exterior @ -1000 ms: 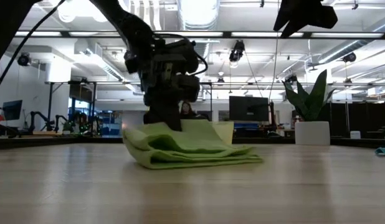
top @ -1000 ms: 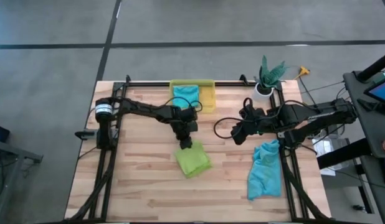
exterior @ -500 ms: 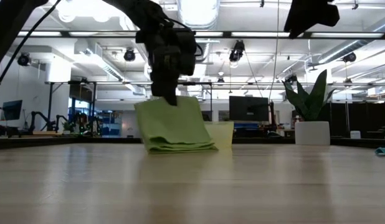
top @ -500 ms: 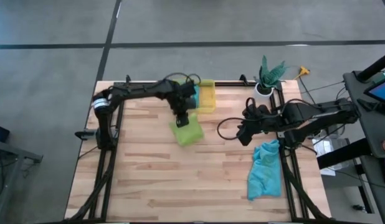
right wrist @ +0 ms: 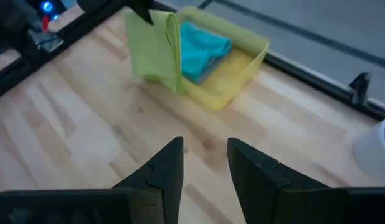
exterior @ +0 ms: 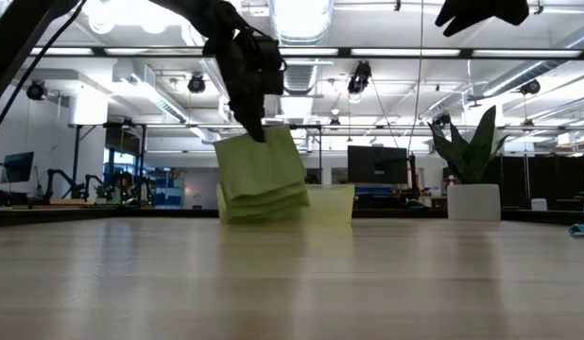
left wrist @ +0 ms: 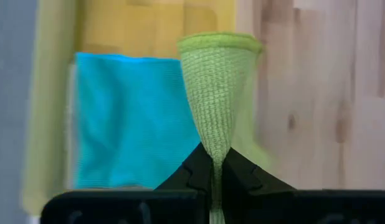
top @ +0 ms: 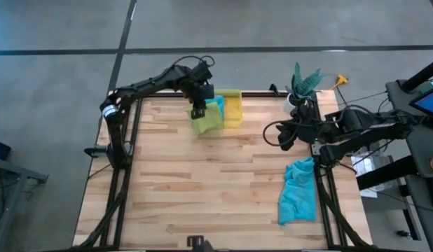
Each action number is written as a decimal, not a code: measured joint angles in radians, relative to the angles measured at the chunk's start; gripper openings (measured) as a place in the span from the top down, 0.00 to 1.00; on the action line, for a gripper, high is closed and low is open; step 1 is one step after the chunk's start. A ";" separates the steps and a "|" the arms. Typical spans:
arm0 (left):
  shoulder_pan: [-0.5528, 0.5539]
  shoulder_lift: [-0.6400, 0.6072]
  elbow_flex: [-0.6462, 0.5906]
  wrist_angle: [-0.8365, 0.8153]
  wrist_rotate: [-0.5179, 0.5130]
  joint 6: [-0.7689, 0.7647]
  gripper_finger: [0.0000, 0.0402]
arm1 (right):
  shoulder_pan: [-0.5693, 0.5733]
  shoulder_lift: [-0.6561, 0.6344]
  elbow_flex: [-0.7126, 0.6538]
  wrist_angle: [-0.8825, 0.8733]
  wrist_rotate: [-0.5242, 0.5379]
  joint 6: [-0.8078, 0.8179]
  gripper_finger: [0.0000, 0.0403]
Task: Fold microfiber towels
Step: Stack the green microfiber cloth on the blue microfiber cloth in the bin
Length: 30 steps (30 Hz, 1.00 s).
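The left jaws (top: 197, 112), near the top centre of the high view, are clenched on the top edge of the folded green towel (top: 206, 119). It now hangs clear of the worktop (top: 202, 189), beside the near-left corner of the yellow bin (top: 234, 110). A second ago the towel lay flat mid-worktop under these jaws; since then it has been lifted and carried up the frame to the bin. That suggests its folding is done and the drop into the bin is next.

In the bin lies a folded teal towel (right wrist: 202, 46), seen just behind the hanging green one in the right wrist view.

The right jaws (top: 282, 134), at right of centre in the high view, stand apart and hold nothing, above bare wood. A crumpled teal towel (top: 298, 190) lies at the lower right, not yet folded.
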 joint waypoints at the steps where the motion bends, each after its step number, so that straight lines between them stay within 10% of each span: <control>1: 0.007 0.000 0.003 0.000 -0.008 0.031 1.00 | 0.000 -0.002 0.000 0.000 0.016 0.000 0.70; 30: 0.077 0.149 0.017 0.252 -0.133 0.248 1.00 | -0.021 0.006 -0.002 -0.050 -0.024 0.004 0.70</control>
